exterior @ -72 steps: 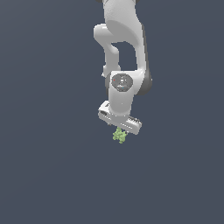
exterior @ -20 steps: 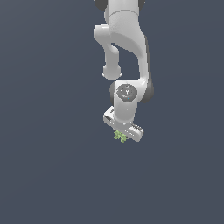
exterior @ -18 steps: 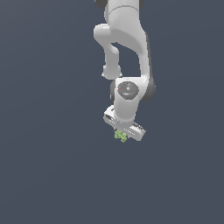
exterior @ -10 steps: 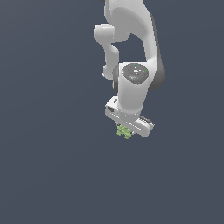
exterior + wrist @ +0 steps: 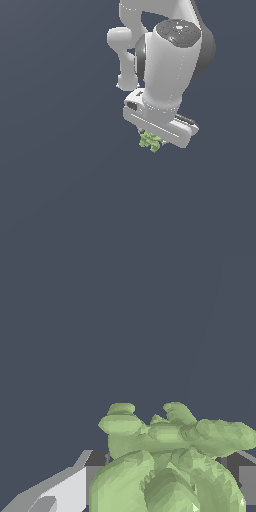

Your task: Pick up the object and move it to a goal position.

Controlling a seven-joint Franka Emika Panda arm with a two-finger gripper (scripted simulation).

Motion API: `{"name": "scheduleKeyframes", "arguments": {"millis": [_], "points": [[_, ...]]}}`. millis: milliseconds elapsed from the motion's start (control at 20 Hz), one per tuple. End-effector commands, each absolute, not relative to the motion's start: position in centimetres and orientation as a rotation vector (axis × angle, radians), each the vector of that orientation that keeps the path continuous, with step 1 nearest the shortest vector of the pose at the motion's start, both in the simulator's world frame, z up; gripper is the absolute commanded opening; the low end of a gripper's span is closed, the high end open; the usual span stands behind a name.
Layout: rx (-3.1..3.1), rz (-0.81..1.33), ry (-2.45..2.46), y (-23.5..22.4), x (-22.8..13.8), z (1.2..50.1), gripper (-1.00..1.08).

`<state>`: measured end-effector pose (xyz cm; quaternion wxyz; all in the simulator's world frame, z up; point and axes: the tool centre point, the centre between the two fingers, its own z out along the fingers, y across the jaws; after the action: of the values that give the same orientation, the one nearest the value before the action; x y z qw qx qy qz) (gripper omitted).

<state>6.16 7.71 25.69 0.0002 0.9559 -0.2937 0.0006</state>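
The object (image 5: 150, 141) is a small, lumpy, light-green thing held under my white gripper (image 5: 152, 140), which is shut on it. It hangs in the air over the plain dark grey ground. In the wrist view the object (image 5: 170, 461) fills the near part of the picture, knobbly and green, between the grey fingers (image 5: 65, 491). The fingers barely show below the gripper body in the exterior view.
The white arm (image 5: 170, 65) rises above the gripper toward the top of the exterior view. Around it there is only flat dark grey ground.
The arm has swung toward the camera and looks much larger. The gripper has moved slightly toward the exterior view's right with the green object still held.
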Motion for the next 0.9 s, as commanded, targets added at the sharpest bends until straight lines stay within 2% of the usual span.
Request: {"name": "scheduleKeyframes", "arguments": {"millis": [0,400,850], "points": [[3.002,0.0,-0.923,8.1,6.7,28.1,-1.0],[3.002,0.0,-0.922,9.0,8.3,34.1,-1.0],[3.003,0.0,-0.922,9.8,9.6,38.7,-1.0]]}}
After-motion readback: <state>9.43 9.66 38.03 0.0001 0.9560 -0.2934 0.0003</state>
